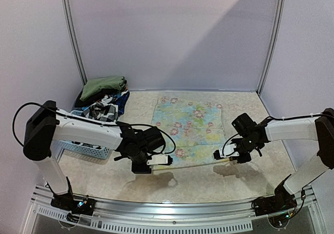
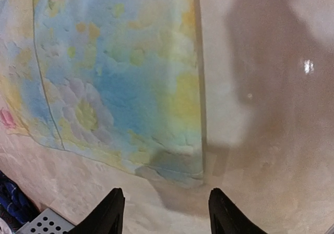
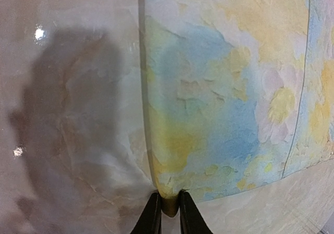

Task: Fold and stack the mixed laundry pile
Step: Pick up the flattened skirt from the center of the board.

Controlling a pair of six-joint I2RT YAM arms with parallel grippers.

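Two arms reach the near edge. The right gripper (image 3: 166,197) pinches a corner of the floral cloth (image 1: 190,124) in its jaws. The left gripper (image 2: 164,202), jaws spread, hangs just off the other near corner. The cloth lies flat mid-bench (image 1: 209,184), and the other garments (image 1: 104,96) are heaped over a basket (image 1: 83,149) at left.

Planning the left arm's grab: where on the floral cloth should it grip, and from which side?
Its near left corner, from the left edge. The floral cloth lies flat, that corner sits ahead of the open left gripper, and the right gripper pinches the other near corner.
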